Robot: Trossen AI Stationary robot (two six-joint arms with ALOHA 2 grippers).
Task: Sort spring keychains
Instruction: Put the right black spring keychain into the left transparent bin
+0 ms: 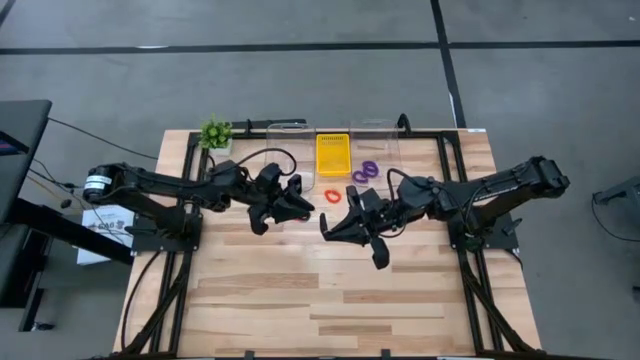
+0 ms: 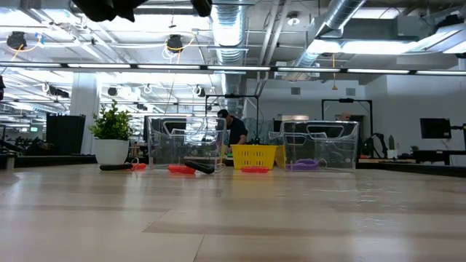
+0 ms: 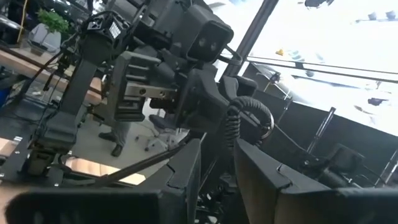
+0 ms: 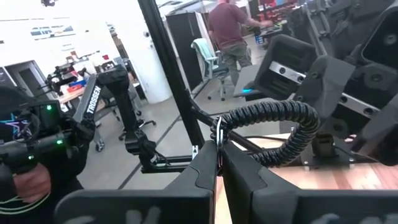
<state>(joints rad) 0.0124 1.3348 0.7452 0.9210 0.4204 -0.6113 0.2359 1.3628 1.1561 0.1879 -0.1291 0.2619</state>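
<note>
Both grippers meet above the table's middle, lifted well clear of it. My left gripper [image 1: 308, 205] and my right gripper [image 1: 326, 226] point at each other, and only the right one is shut on one black spring keychain [image 4: 283, 134]. It shows as a black coiled cord in both wrist views [image 3: 249, 118]. A red-orange keychain [image 1: 332, 195] and purple keychains [image 1: 365, 172] lie flat on the table near the yellow tray [image 1: 333, 155]. The low view shows more red-orange [image 2: 178, 169], black [image 2: 202, 167] and purple [image 2: 302, 166] ones on the table. My left gripper is part open with nothing between its two fingers, coming level from the table's left; the black coil's loop stands out past the fingertips, clear of the table. My right gripper pinches the keychain's small metal ring end [image 4: 217, 138] between its fingertips, coming level from the table's right; the coil arcs away from the fingers, lifted clear.
Two clear containers stand at the far edge, one on each side of the yellow tray [image 1: 288, 135] [image 1: 380, 138]. A small green plant [image 1: 215, 132] sits at the far left corner. Bare wood lies toward the near edge. A person moves in the room behind.
</note>
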